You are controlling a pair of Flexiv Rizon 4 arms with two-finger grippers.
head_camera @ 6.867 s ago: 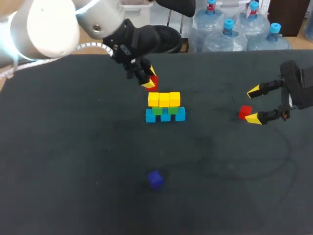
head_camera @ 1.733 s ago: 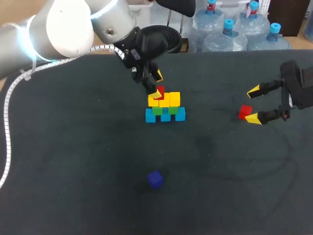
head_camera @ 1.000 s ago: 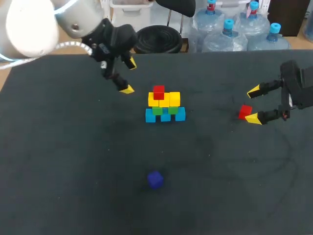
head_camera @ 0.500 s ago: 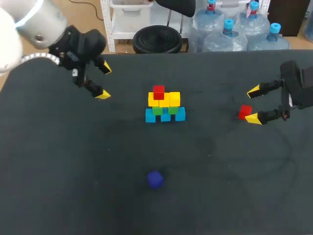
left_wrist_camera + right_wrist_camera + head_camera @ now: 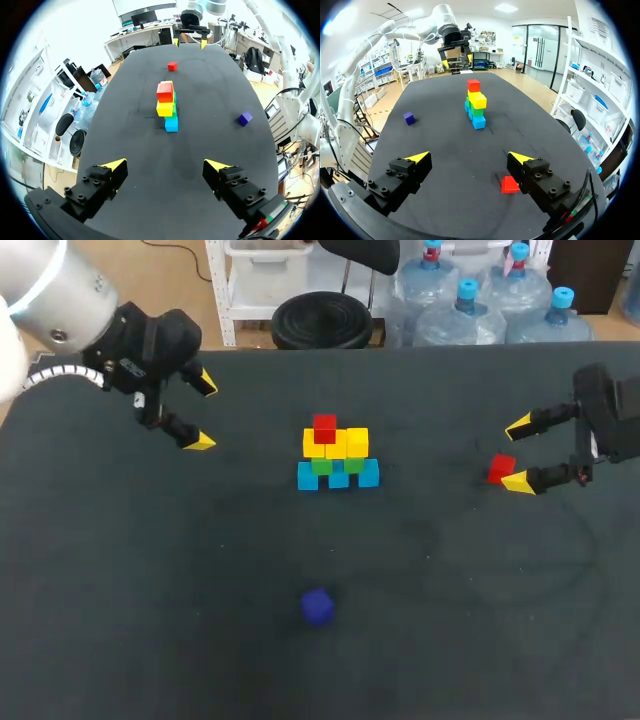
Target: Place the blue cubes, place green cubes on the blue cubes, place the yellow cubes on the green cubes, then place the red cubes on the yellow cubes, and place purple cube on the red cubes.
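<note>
Both pincers wide open and empty, part-built cube stack at mid-bench.
Stack on the dark bench (image 5: 150, 590): row of blue cubes (image 5: 338, 477) at the base, green cubes (image 5: 321, 467) on them, row of yellow cubes (image 5: 336, 443) on the greens, one red cube (image 5: 324, 428) on top toward the stack's left end. Left pincer (image 5: 203, 412) hangs over the bench's far left part, well apart from the stack, fingers spread wide, nothing between them. Right pincer (image 5: 517, 453) is at the right side, well above the bench, fingers also spread wide. A second red cube, loose (image 5: 501, 468), lies on the bench well below its fingers; both fingers are well clear of it, so no grip. Purple cube (image 5: 318, 607) sits alone on the near part of the bench, well apart from the stack and both pincers.
</note>
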